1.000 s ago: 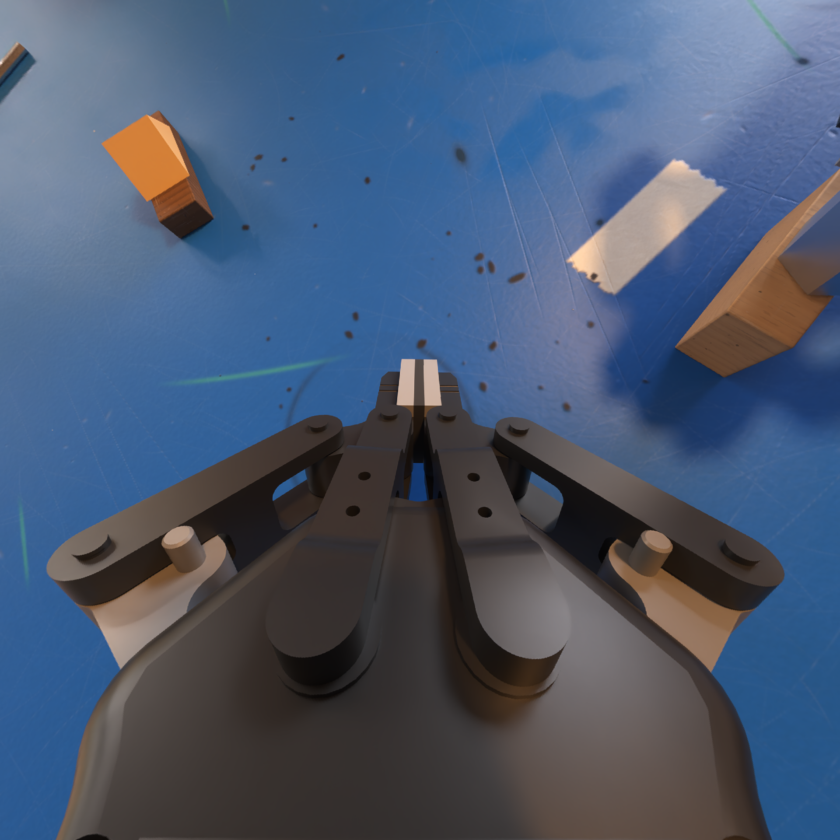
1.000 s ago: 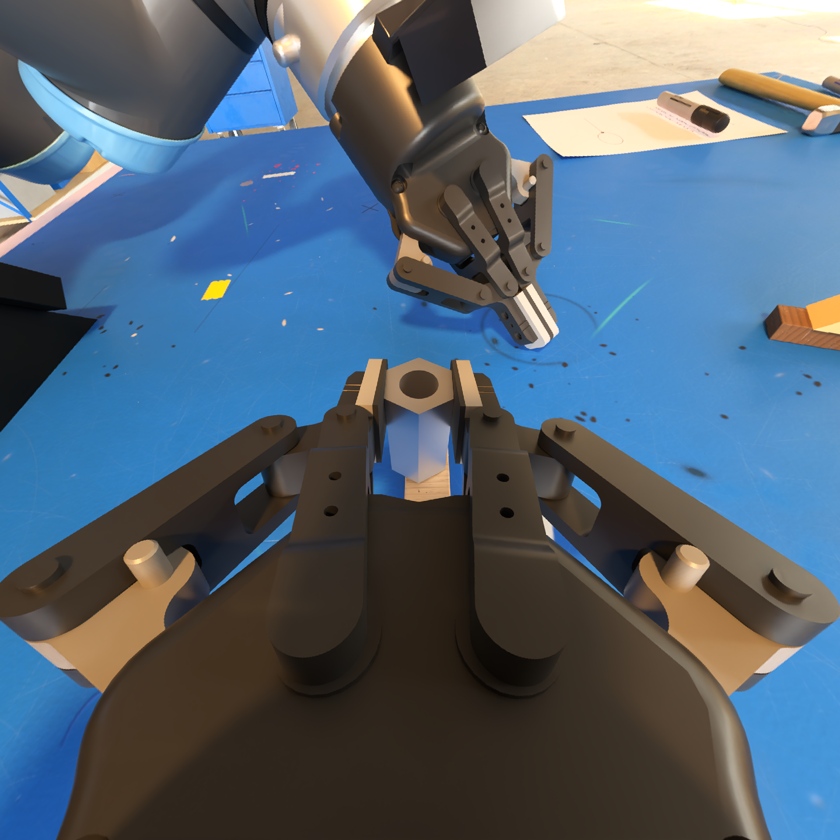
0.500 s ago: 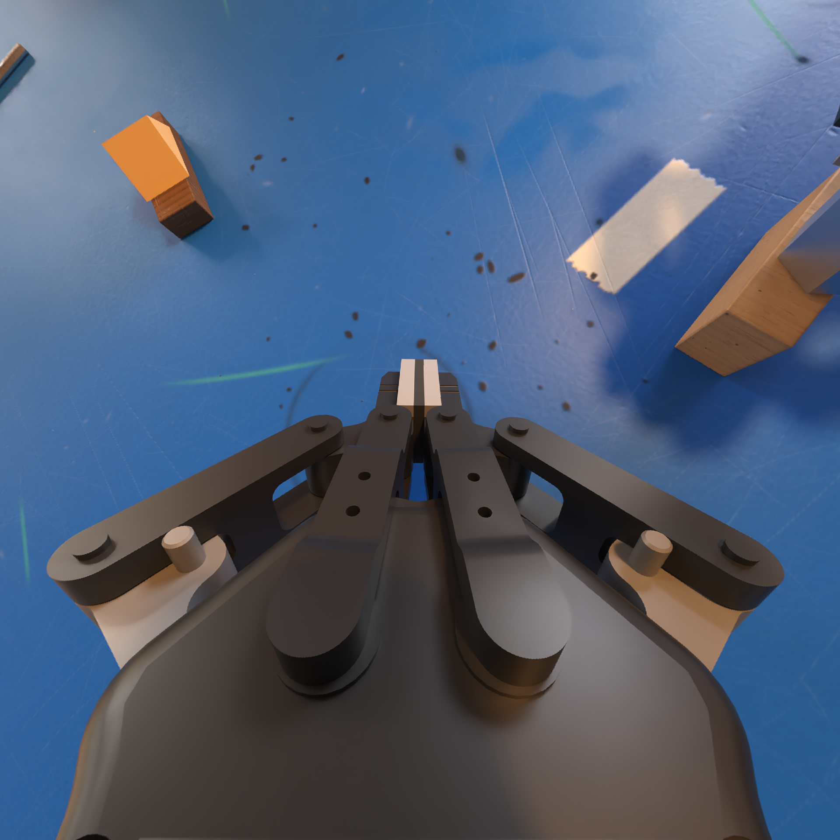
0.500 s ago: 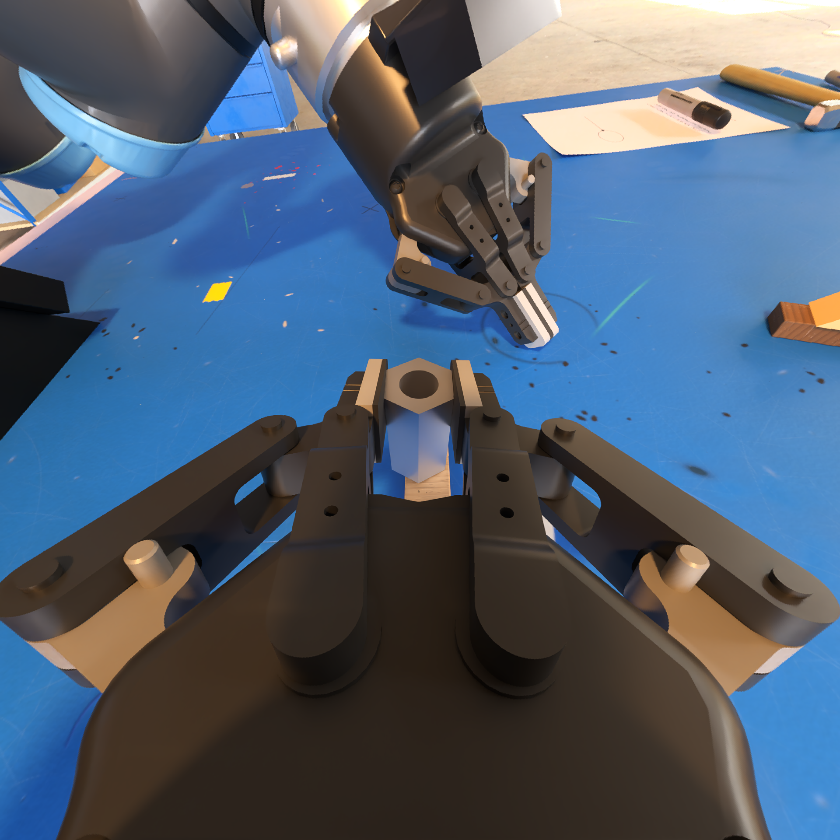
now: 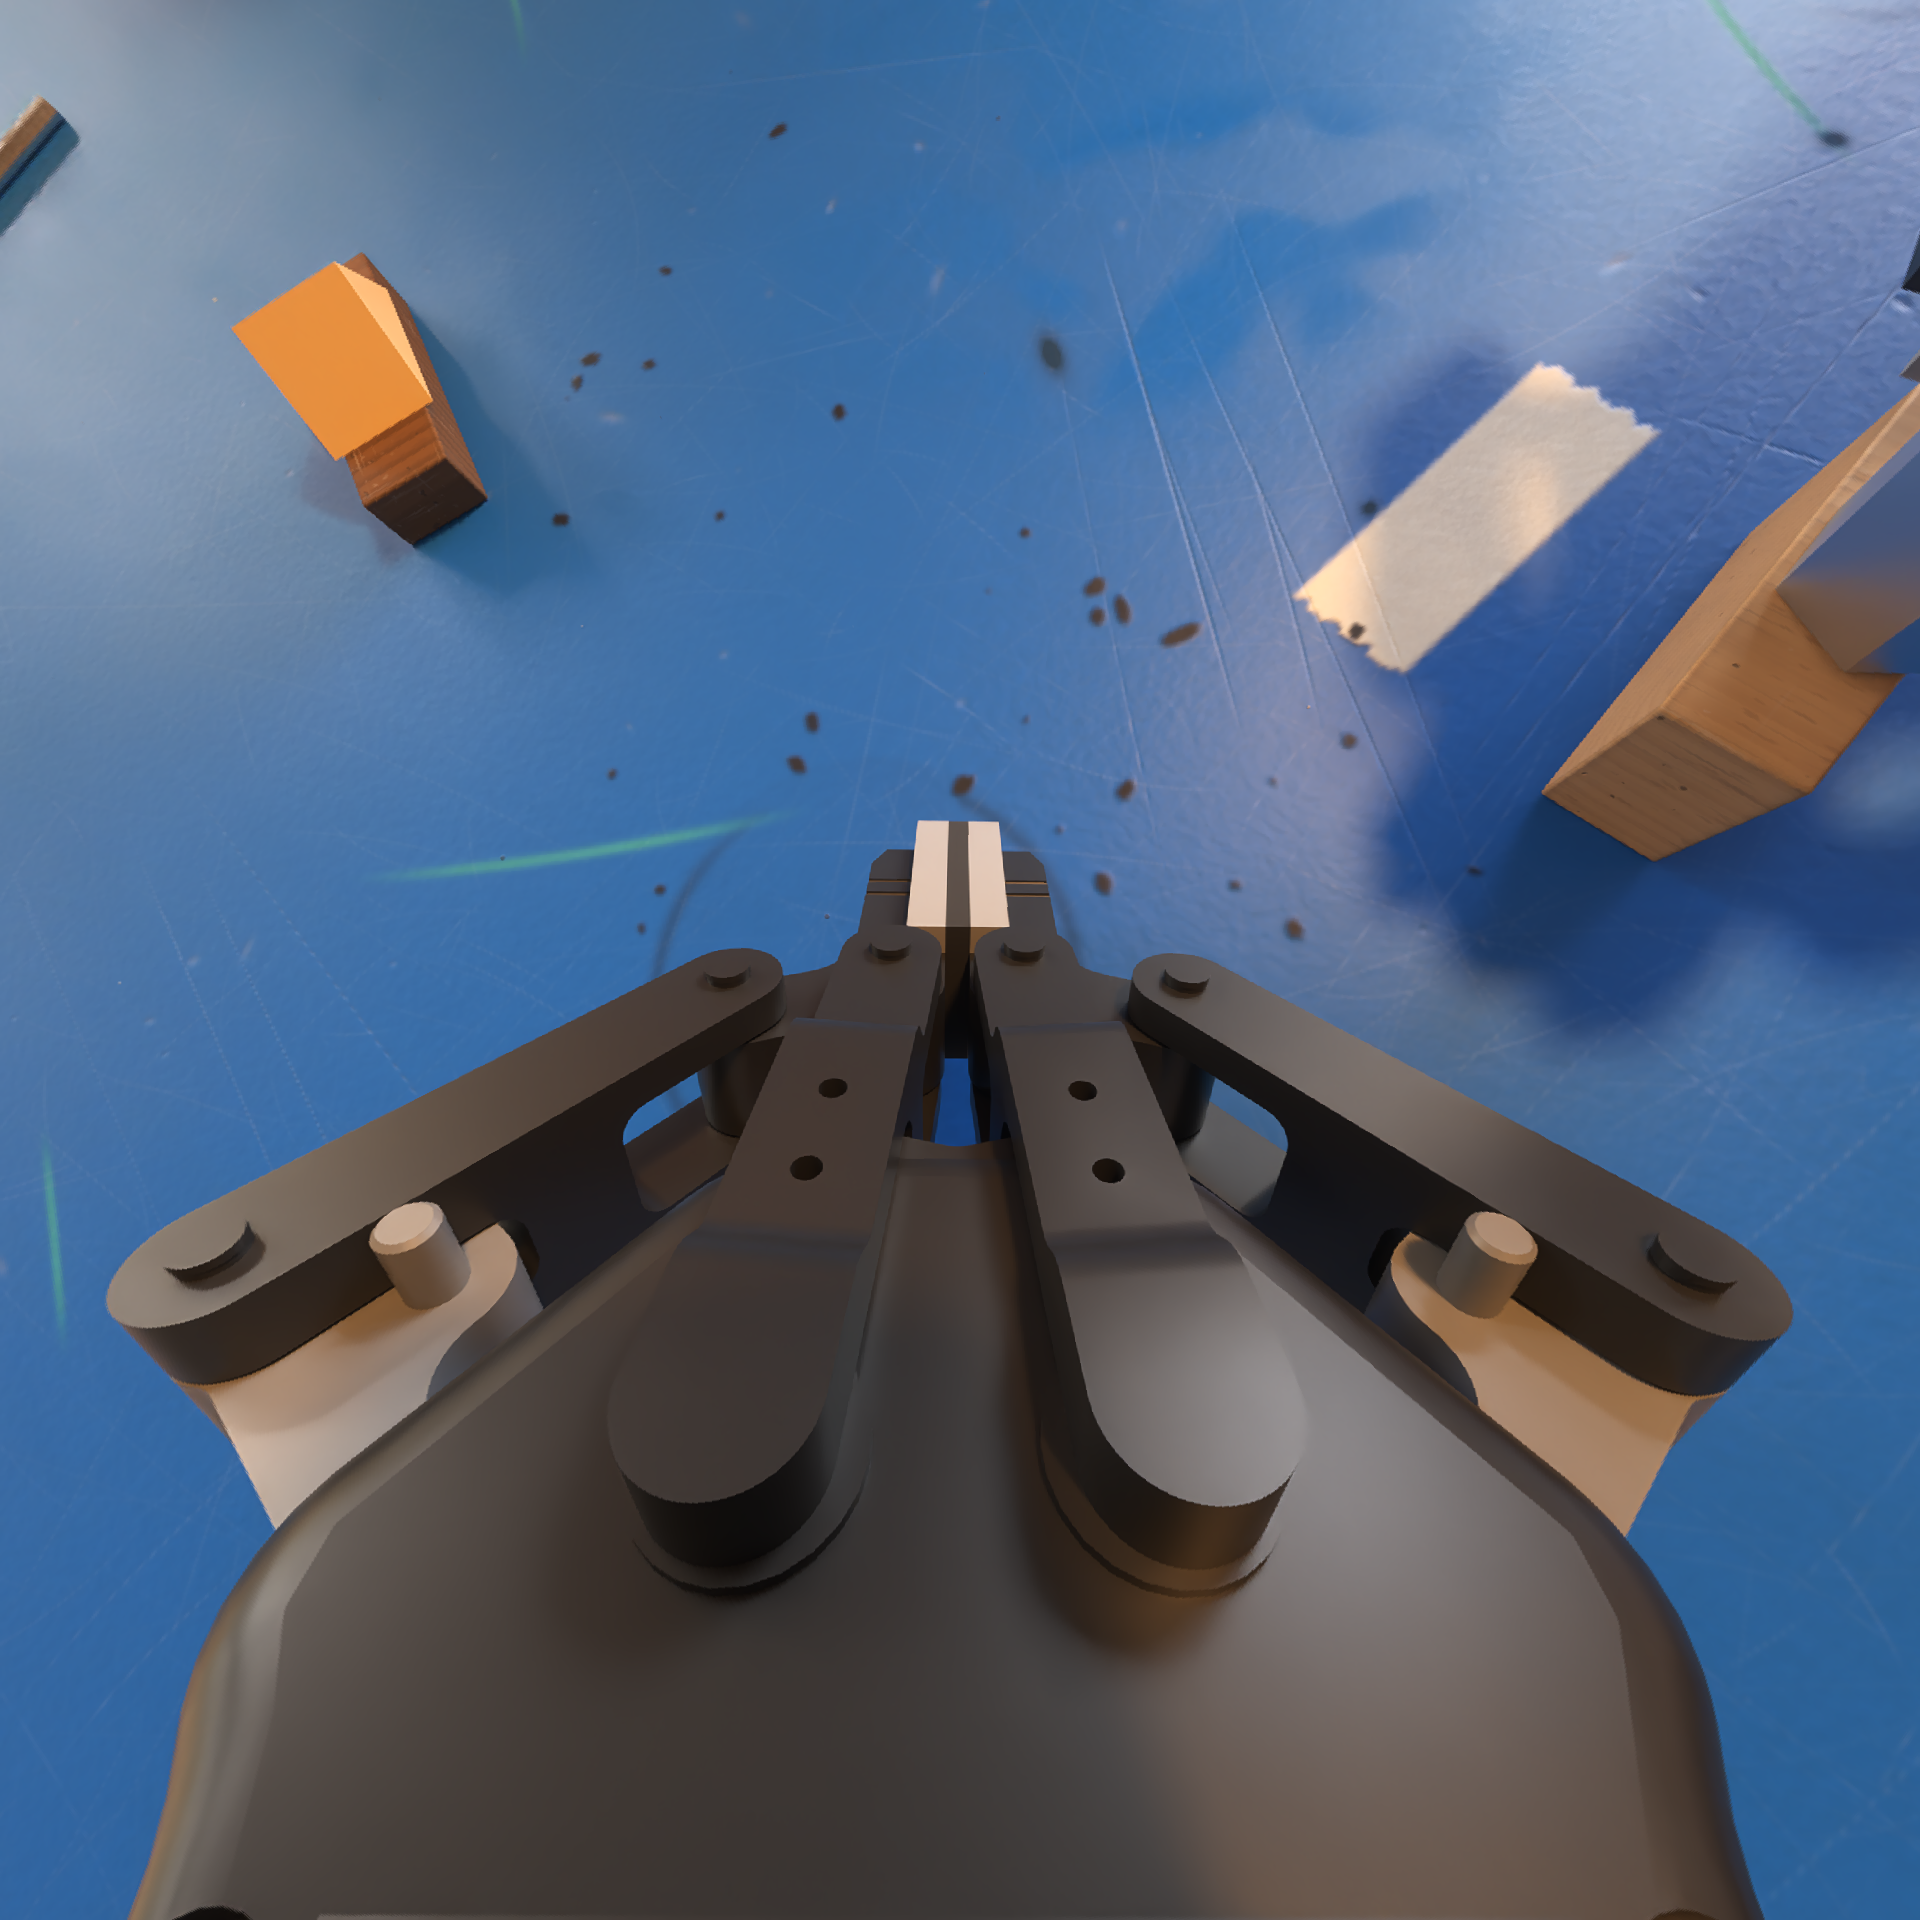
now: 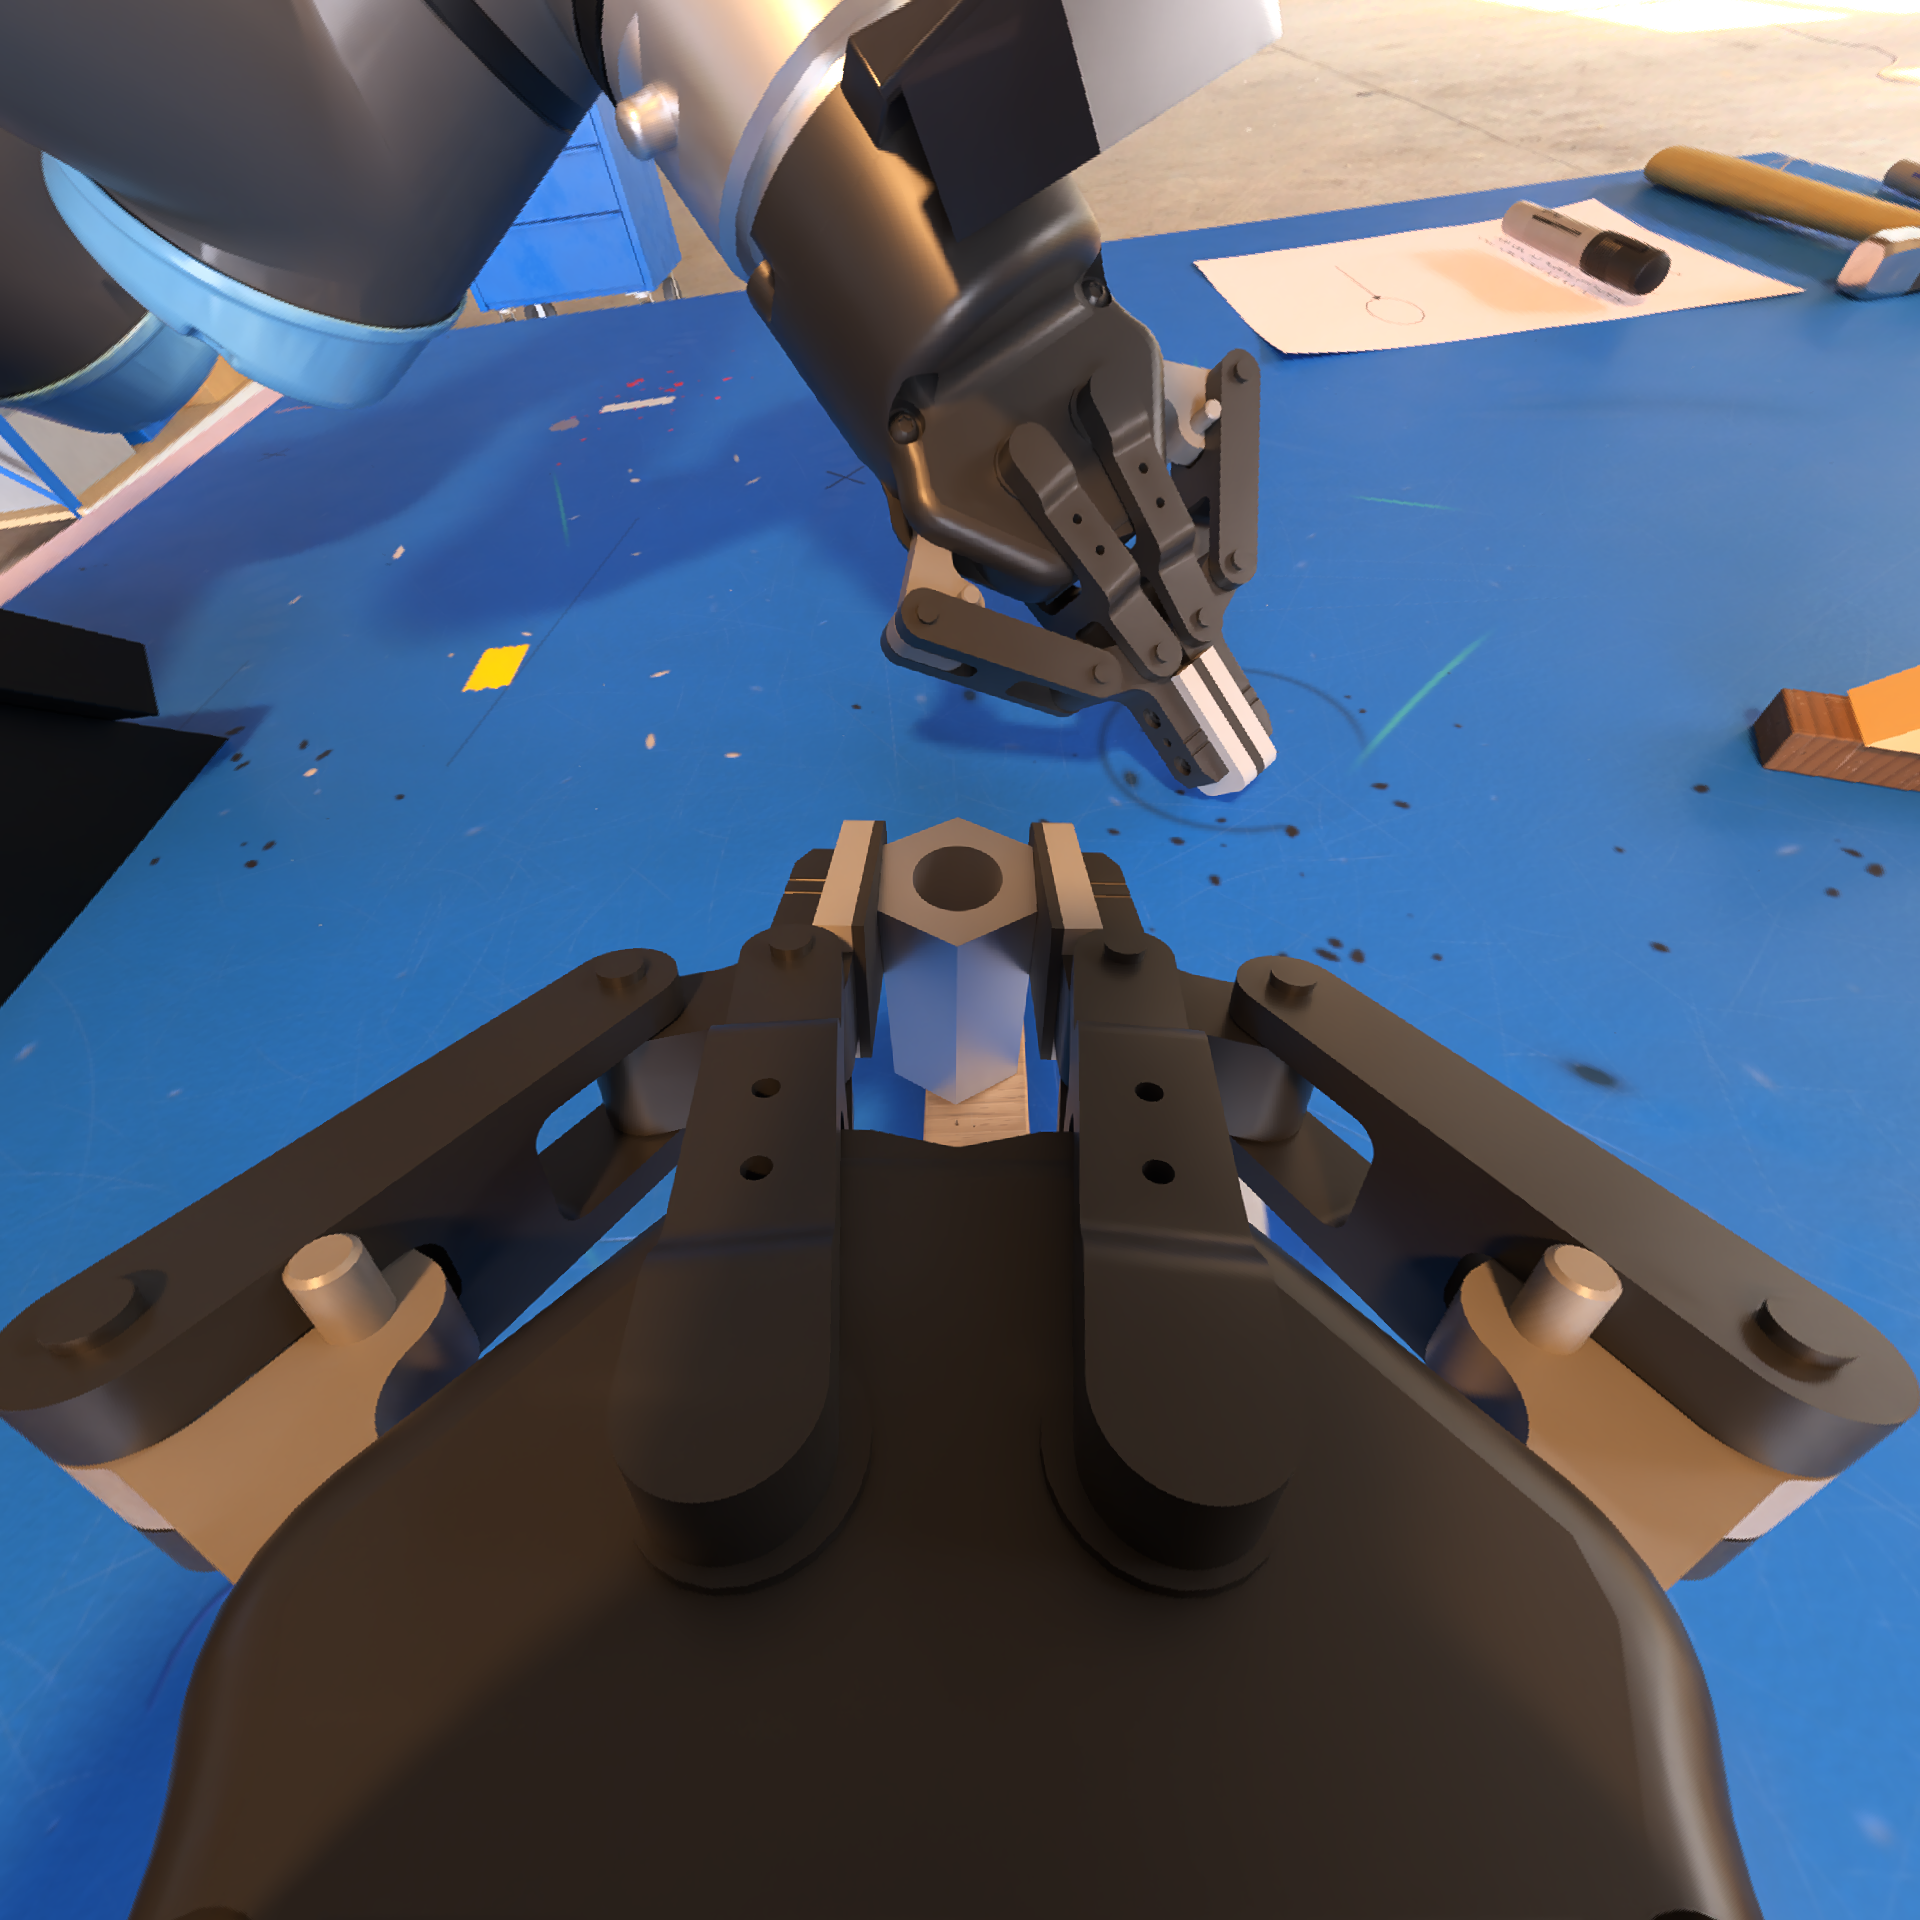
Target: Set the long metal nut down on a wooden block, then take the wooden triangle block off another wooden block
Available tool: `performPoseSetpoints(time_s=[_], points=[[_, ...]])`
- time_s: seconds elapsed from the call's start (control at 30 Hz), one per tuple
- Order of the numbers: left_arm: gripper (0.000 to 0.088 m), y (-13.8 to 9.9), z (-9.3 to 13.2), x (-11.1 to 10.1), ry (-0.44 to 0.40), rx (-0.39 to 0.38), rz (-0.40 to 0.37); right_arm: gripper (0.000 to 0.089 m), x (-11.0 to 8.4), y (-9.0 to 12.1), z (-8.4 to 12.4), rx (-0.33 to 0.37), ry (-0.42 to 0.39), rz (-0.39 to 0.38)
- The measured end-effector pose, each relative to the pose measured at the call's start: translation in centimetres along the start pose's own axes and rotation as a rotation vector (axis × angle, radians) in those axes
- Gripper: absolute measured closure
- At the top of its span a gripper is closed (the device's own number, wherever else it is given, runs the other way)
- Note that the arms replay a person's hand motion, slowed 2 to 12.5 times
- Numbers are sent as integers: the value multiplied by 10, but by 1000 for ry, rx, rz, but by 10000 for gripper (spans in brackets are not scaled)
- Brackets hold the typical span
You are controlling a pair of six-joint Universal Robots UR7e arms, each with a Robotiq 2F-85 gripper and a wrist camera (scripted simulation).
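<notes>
— Right gripper (image 6: 956, 883)?
— Clamped on the long metal nut (image 6: 954, 971), pads flat against two opposite faces of the hexagon. Held upright, bore facing up, lower end on or just above a light wooden block (image 6: 974, 1120) glimpsed below between the fingers; contact impossible to judge there.
— And from the other camera?
— Same pale wooden block (image 5: 1714, 717) at the right edge, grey nut (image 5: 1860, 582) on its top face, mostly cut off by the frame.
— Left gripper (image 5: 957, 875)?
— Fully closed, white pads pressed together, holding nothing. Tip low over the blue table (image 5: 831, 623), inside a faint dark ring, near the nut but apart from it.
— Triangle?
— Orange wooden triangle block (image 5: 332, 358) sitting atop a darker brown wooden block (image 5: 416, 483), far left in the left wrist view, well apart from both grippers. Seen again at the right edge (image 6: 1886, 701) of the right wrist view.
— Anything else?
— Strip of pale tape (image 5: 1475, 514) stuck to the table, between the left gripper and the pale block. Far corner: sheet of paper (image 6: 1351, 296), marker (image 6: 1584, 247) on it, wooden-handled hammer (image 6: 1787, 203) beyond.
</notes>
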State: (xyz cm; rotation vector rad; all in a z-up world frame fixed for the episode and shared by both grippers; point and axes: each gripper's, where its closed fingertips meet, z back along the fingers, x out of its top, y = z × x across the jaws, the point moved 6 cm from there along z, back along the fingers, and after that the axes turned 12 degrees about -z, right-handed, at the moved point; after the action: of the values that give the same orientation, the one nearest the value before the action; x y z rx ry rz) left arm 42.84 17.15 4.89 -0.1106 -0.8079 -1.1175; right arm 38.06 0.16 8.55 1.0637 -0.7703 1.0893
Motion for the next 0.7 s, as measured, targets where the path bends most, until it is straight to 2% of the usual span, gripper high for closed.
performPoseSetpoints(time_s=[0.7], points=[[882, 0, 0, 0, 0, -1, 1, 638, 0, 0, 0, 5, 2, -5]])
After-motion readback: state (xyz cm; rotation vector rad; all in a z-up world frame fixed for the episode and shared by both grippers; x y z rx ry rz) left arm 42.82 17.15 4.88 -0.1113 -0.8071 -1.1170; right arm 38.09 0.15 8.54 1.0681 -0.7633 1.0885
